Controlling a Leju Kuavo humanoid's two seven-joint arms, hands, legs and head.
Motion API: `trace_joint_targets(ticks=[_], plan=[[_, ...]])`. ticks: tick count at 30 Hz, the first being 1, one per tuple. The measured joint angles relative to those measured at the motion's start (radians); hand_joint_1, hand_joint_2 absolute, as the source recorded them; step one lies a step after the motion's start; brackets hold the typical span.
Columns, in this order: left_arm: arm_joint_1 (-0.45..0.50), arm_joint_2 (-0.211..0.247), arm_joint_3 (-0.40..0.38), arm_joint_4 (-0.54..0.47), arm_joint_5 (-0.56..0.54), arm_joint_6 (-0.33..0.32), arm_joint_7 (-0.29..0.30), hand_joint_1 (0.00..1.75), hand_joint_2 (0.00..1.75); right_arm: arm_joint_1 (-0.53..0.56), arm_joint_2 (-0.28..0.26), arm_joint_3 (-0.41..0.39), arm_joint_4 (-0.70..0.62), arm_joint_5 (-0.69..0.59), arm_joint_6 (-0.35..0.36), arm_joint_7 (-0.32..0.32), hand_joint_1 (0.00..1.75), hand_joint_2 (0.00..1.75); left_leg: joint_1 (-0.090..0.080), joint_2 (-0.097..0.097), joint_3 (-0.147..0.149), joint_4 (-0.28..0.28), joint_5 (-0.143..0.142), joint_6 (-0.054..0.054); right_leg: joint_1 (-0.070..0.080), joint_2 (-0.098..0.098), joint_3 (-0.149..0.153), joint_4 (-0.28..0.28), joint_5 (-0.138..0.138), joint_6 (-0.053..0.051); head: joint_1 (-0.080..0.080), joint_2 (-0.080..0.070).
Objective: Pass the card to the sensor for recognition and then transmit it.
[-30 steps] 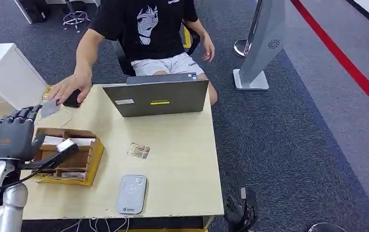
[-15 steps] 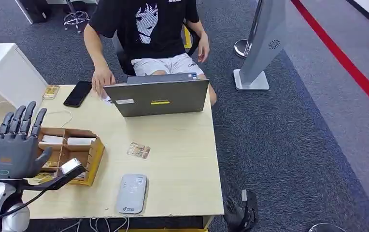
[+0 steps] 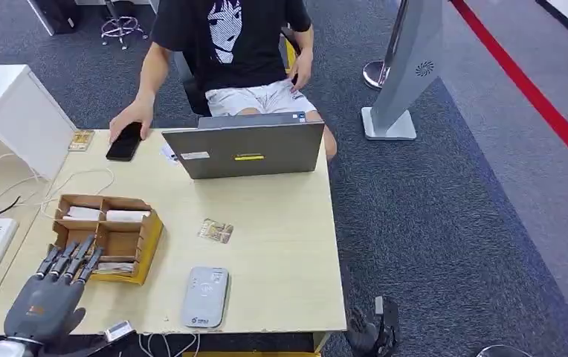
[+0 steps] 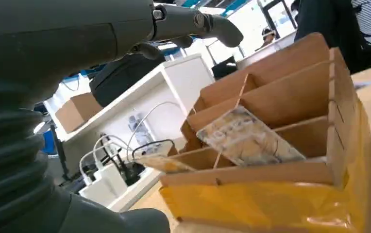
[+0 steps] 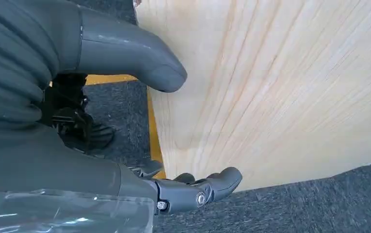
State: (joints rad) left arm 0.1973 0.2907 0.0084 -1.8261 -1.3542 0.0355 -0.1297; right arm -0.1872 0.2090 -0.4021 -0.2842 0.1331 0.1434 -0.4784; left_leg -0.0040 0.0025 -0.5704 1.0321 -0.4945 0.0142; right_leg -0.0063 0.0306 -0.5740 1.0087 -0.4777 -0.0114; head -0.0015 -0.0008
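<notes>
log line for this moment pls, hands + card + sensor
left robot hand: open, empty, near card box | right robot hand: open, empty, beside table edge | loose card: on table | sensor: unused

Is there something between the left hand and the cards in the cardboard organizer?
Nothing visible blocks it. The left hand hovers open just before the cardboard organizer, and the card stands in its near compartment, uncovered.

Person's (image 3: pixel 229 44) head (cut off above)
</notes>
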Motion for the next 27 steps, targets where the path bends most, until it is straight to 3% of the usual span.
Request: trace_joint_targets(ticks=[6,9,16,19,22,27], plan=[[0.011,0.009,0.003,0.018,0.003,-0.003,0.002,0.0,1.75,0.0,0.0,-0.004,0.0,0.008,-0.001,0.0,0.0,1.75,0.0,-0.001,0.0,0.0,0.001,0.0,0.0,-0.001,0.0,0.0,0.0,0.0,0.0,0.0],[-0.002,-0.011,0.016,0.035,-0.029,0.033,0.0,0.0,1.75,0.0,0.0,-0.005,0.0,0.02,-0.001,0.002,0.0,1.75,0.0,-0.001,0.0,0.001,0.001,0.0,0.0,-0.001,0.0,0.0,0.0,0.0,0.0,0.0],[-0.004,-0.013,0.018,0.038,-0.033,0.039,0.0,0.0,1.75,0.0,0.0,-0.005,0.0,0.021,-0.001,0.002,0.0,1.75,0.0,-0.002,0.0,0.001,0.001,0.0,0.0,-0.001,0.0,0.0,0.0,0.0,0.0,0.0],[-0.036,-0.036,0.029,0.068,-0.072,0.084,0.0,0.0,1.75,-0.001,0.0,-0.005,-0.002,0.034,-0.001,0.008,0.0,1.75,0.0,-0.002,0.0,0.001,0.001,-0.001,0.0,-0.002,0.0,0.0,0.001,0.0,0.0,0.0],[-0.121,-0.089,0.035,0.156,-0.117,0.151,-0.006,0.0,1.75,-0.002,0.0,-0.004,-0.005,0.053,0.0,0.016,0.0,1.75,0.0,-0.002,0.0,0.001,0.001,-0.001,0.0,-0.002,0.0,0.0,0.001,0.0,0.0,0.0],[-0.155,-0.121,0.035,0.203,-0.126,0.151,-0.012,0.0,1.75,-0.002,0.002,-0.004,-0.005,0.056,0.0,0.013,0.0,1.75,0.0,-0.001,0.0,0.0,0.001,-0.001,0.0,-0.001,0.0,0.0,0.001,0.0,0.0,0.0]])
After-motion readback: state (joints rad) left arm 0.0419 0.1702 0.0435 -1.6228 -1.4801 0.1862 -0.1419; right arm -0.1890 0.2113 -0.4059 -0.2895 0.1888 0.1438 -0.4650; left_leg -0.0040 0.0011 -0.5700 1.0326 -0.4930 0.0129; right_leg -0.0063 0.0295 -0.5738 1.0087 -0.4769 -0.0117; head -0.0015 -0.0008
